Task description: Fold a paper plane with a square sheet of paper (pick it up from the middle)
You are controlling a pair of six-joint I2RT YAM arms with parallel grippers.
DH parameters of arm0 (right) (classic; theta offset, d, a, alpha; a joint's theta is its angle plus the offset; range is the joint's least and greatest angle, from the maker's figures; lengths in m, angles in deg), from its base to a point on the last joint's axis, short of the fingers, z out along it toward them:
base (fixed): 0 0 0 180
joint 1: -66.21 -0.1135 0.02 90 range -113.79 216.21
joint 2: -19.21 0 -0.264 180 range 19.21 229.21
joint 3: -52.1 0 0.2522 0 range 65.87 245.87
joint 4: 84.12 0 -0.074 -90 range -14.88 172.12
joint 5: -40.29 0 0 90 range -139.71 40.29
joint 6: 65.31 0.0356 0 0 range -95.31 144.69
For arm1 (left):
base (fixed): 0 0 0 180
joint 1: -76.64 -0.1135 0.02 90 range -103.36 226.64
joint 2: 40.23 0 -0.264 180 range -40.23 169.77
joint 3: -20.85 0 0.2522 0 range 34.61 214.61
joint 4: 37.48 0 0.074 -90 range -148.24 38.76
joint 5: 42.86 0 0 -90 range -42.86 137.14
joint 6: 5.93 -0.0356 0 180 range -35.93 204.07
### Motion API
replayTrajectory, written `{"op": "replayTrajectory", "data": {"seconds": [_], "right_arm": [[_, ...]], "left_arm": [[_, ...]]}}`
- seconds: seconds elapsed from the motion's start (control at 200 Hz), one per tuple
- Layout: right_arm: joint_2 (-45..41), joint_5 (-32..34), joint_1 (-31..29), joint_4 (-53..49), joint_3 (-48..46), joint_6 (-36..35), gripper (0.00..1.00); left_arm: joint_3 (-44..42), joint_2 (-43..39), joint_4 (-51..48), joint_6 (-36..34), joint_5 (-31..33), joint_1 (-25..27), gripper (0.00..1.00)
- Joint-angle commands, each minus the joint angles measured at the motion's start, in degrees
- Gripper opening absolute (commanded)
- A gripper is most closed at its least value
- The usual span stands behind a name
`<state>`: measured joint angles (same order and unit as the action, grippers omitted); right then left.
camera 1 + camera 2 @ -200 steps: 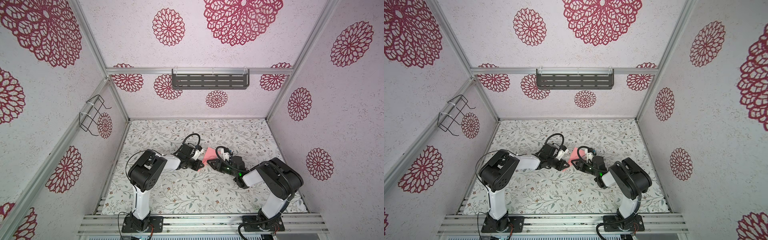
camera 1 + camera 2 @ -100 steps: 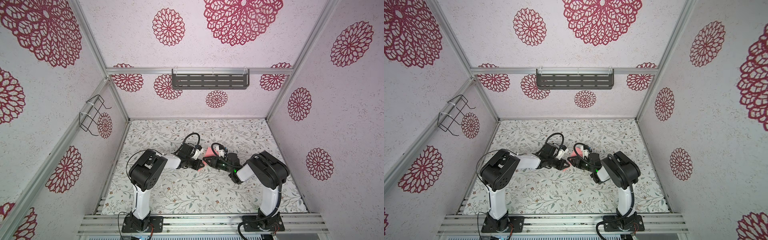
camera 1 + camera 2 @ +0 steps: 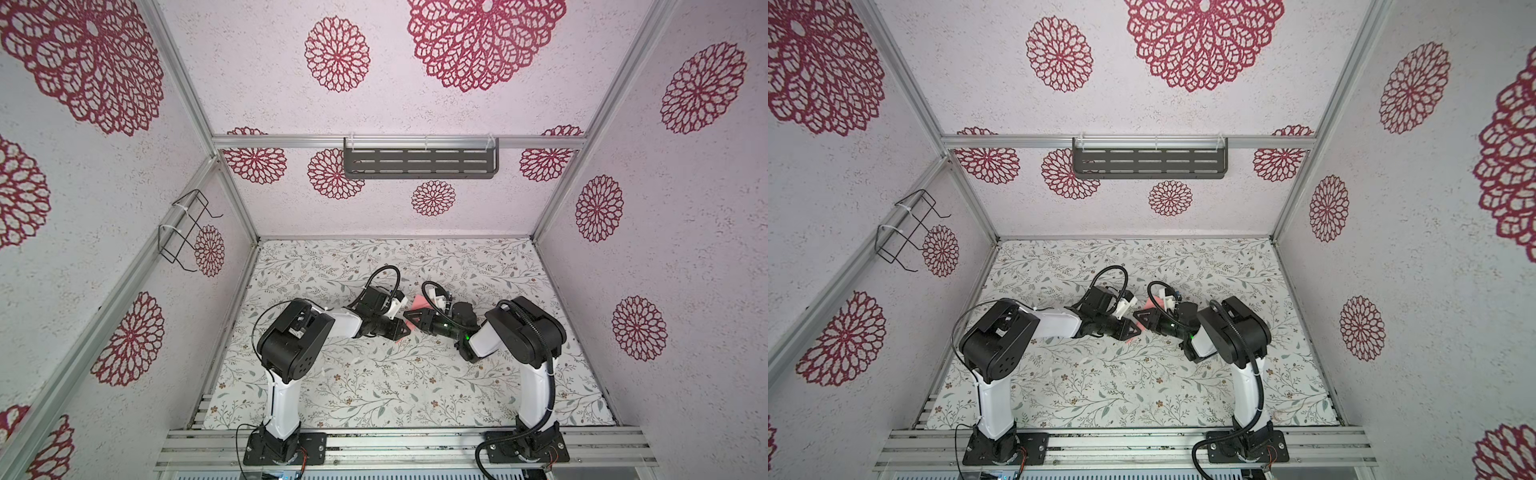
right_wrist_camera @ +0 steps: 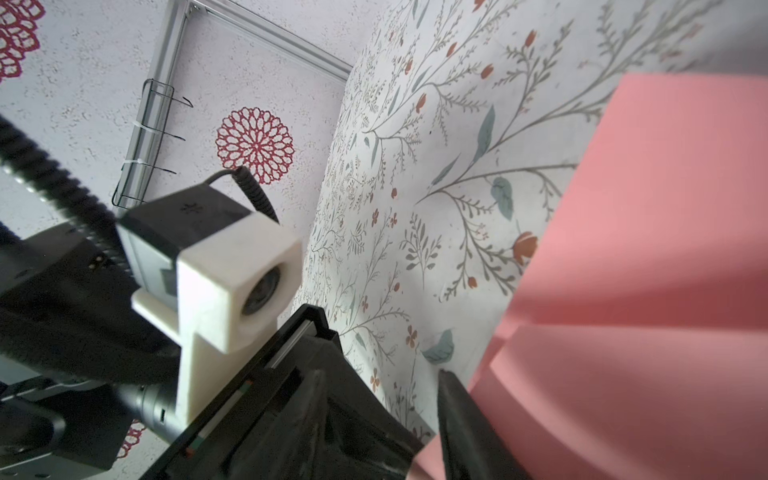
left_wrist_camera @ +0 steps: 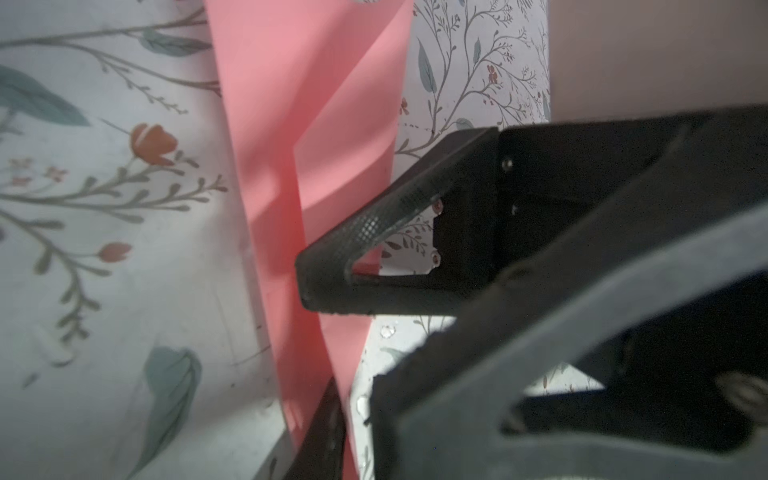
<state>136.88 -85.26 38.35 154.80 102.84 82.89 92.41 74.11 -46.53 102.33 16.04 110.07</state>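
The square sheet of paper [image 3: 420, 302] [image 3: 1147, 305] is salmon pink and creased, lying mid-table between both grippers. In the left wrist view the paper [image 5: 266, 124] runs as a strip with a folded flap. The left gripper [image 5: 353, 380] [image 3: 401, 330] has its jaws a little apart, with the paper's edge between them. One of the right gripper's black fingers [image 5: 361, 245] rests on the flap. In the right wrist view the right gripper [image 4: 380, 374] [image 3: 410, 320] stands open, a corner of the paper [image 4: 648, 249] reaching in between its fingers. No finished paper plane shows.
The floral table cover [image 3: 374, 386] spans the floor of the cell. A dark slotted shelf [image 3: 419, 158] hangs on the back wall and a wire rack [image 3: 185, 230] on the left wall. The left wrist camera [image 4: 216, 274] sits close beside the right gripper.
The right arm has swung in toward the middle, bringing its gripper up against the left one. The left jaws have parted slightly; the right jaws have narrowed a little.
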Motion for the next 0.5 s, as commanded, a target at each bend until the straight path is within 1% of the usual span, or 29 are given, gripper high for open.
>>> {"op": "replayTrajectory", "data": {"seconds": [0.0,0.13,0.23,0.295,0.385,0.495], "right_arm": [[0.8,-1.5,0.5,3.1,0.9,0.5,0.46],[-0.6,-1.7,1.5,5.4,-0.3,1.8,0.44],[-4.4,-2.7,2.2,5.0,-1.5,1.3,0.44],[-7.1,-3.2,2.4,4.0,-2.5,-0.1,0.45],[-10.2,-3.8,2.4,0.1,-3.7,-2.8,0.45],[-11.4,-3.6,2.3,-3.7,-5.0,-6.1,0.45]], "left_arm": [[-2.1,3.3,-9.5,0.6,6.9,-0.2,0.14],[-1.7,3.9,-10.9,1.4,7.8,-0.4,0.08],[-0.9,4.3,-12.9,1.9,8.6,-0.6,0.06],[-0.3,4.5,-14.4,2.4,9.0,-0.7,0.04],[0.4,4.6,-16.1,3.1,9.5,-0.8,0.04],[1.0,5.1,-16.9,4.2,9.2,-1.1,0.04]]}}
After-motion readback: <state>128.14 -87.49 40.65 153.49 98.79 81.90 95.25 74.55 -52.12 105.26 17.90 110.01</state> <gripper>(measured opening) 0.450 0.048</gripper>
